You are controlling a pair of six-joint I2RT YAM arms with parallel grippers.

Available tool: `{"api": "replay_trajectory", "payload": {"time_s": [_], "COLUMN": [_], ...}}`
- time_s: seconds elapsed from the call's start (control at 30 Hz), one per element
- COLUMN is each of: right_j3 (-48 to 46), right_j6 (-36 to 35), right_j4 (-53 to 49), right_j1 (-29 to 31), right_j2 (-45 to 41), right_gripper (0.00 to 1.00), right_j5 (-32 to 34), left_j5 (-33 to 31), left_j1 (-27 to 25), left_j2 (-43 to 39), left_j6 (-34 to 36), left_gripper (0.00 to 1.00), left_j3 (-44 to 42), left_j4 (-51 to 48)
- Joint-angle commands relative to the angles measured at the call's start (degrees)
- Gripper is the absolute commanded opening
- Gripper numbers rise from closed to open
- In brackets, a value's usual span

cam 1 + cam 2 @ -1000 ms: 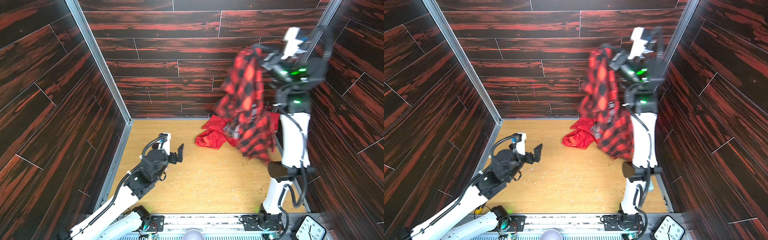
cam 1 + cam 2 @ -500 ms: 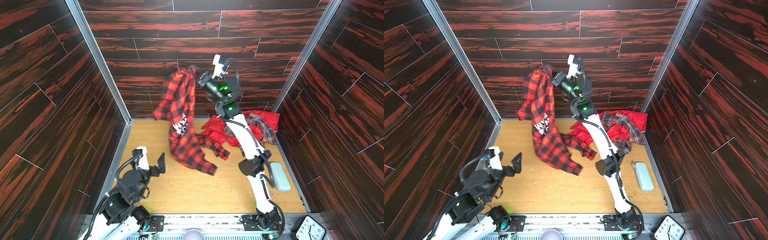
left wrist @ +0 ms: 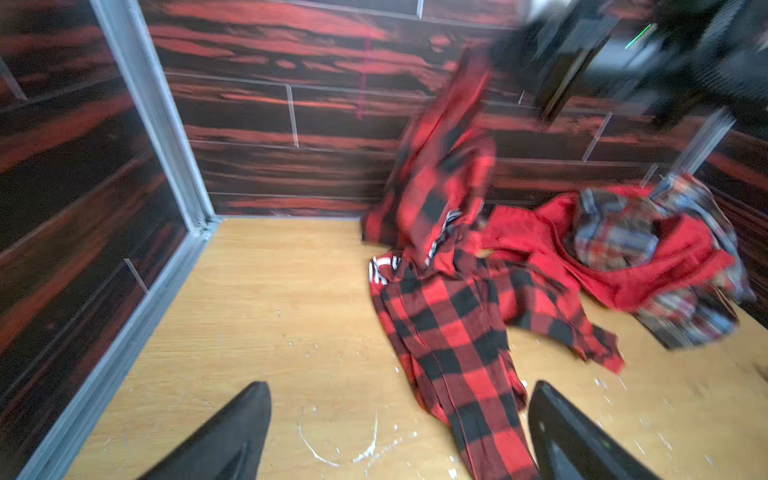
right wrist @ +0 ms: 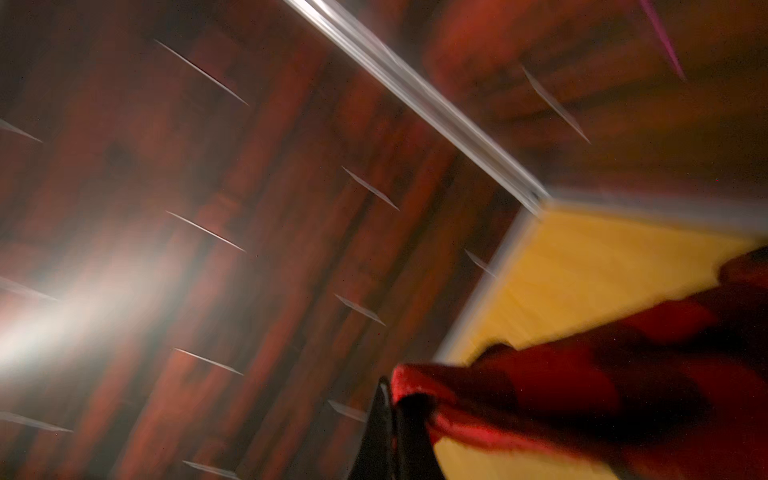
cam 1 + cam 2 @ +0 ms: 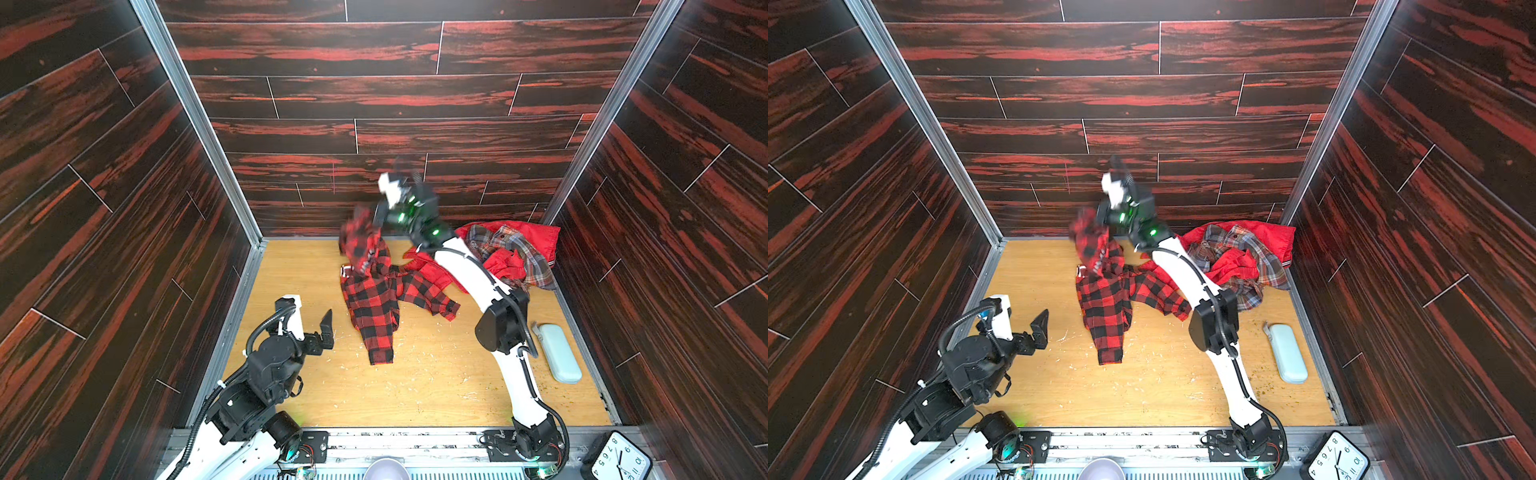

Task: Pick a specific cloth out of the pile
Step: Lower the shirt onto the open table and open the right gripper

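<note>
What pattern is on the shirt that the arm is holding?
Large red-and-black squares, a buffalo check; the shirt shows best in the left wrist view.

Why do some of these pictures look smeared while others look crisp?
Right wrist view: heavily motion-smeared, a white glare patch on the wall, the checked shirt only a red-black streak. Left wrist view: slightly soft, the shirt's raised end blurred. Both top views: crisp, except that raised end and the right fingers pinching it.
</note>
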Motion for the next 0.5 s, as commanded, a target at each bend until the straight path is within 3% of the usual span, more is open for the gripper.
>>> {"api": "replay_trajectory", "payload": {"time_s": [0.0,0.13,0.17,0.23,0.27,0.47], "right_j3": [-11.0,-24.5,-26.6,-29.3,-29.7,-24.0], "right_j6": [-14.9,-18.3,-19.2,-22.2,-24.3,-33.5], "right_j4": [-11.9,-11.1,-11.9,-14.1,-16.0,-29.9], "right_j1": [3.2,3.6,3.6,3.9,4.3,7.8], "right_j2": [-9.4,-14.6,-15.7,-17.2,-17.4,-11.2], "right_gripper": [0.02,0.31,0.42,0.75,0.83,0.86], "right_j5": [4.7,12.0,15.6,19.7,21.9,35.9], "left_j5": [3.8,8.0,9.2,10.7,11.1,9.6], "left_j1": [-0.2,-0.2,-0.2,-0.2,-0.2,-0.2], "left_j2": [-0.7,-2.5,-3.3,-5.3,-6.5,-12.7], "left_j6": [0.1,-2.8,-4.0,-6.3,-7.5,-10.5], "left_gripper": [0.99,0.99,0.99,0.99,0.99,0.99], "left_j3": [3.6,6.5,7.1,7.7,7.9,6.2], "left_j4": [-4.2,-12.3,-14.4,-17.3,-18.4,-19.3]}}
